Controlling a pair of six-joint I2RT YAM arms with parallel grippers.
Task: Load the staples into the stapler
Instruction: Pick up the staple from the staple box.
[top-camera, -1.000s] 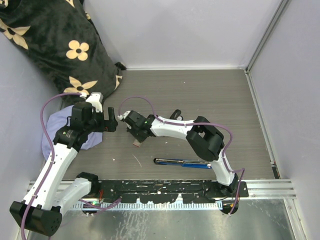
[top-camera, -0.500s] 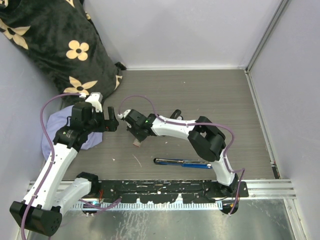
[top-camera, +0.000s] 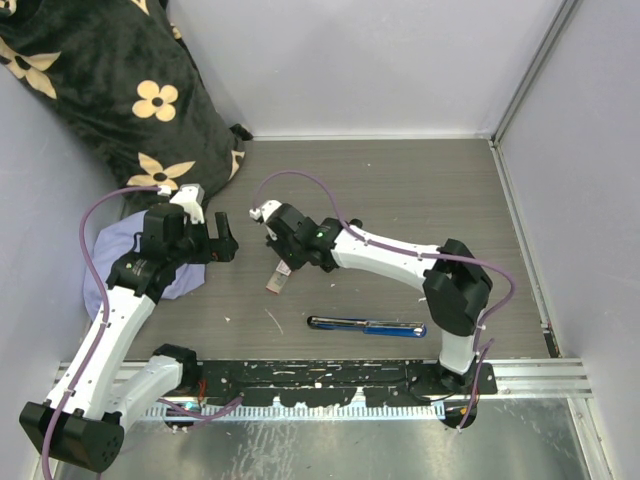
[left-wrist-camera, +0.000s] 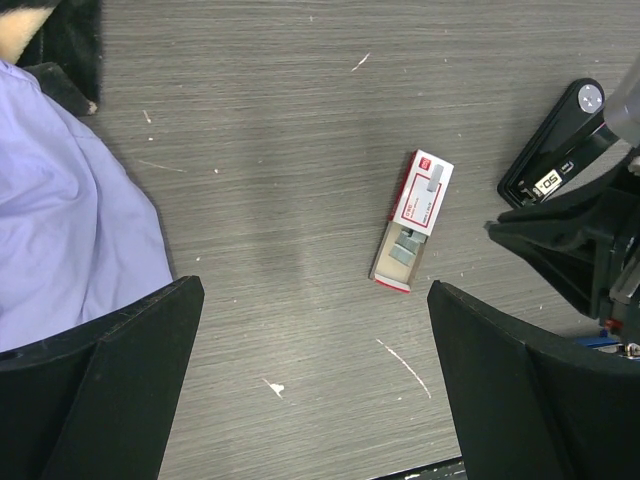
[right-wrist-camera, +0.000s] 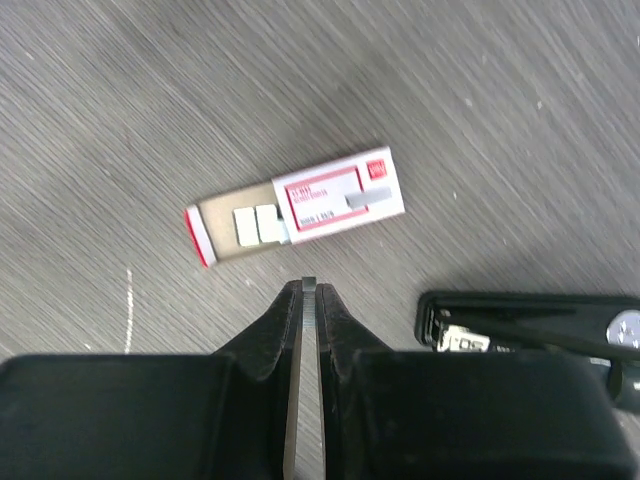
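1. staples box (right-wrist-camera: 300, 213): lies flat on the grey wood-grain counter (top-camera: 400, 200), between the two hands and in contact with neither. the inner tray is slid partly out of the white sleeve with the red-pink label. two short grey staple blocks (right-wrist-camera: 255, 226) sit in the exposed part of the tray, next to the sleeve. the rest of the exposed tray shows bare cardboard.

2. right hand (right-wrist-camera: 308, 290): above the counter, just beside the long edge of the box. the fingers are clenched on a thin pale strip (right-wrist-camera: 308, 340). the strip stands on edge between them, and its end reaches just past the fingertips. the views do not confirm what the strip is.

3. left hand (left-wrist-camera: 312, 290): released, with the fingers spread wide. it hangs above the counter, and in its wrist view the box lies ahead and towards the right finger. the hand holds nothing.

4. black stapler (right-wrist-camera: 520, 320): lies on the counter near the sleeve end of the box and apart from it. a small label reading "50" shows at its open end.

5. other items:
- a slim black-and-blue tool (top-camera: 365, 326) lies flat nearer the arm bases, well apart from the box.
- a lilac cloth (left-wrist-camera: 70, 230) lies at the left edge of the counter.
- a black cushion with cream flowers (top-camera: 110, 90) fills the far left corner.
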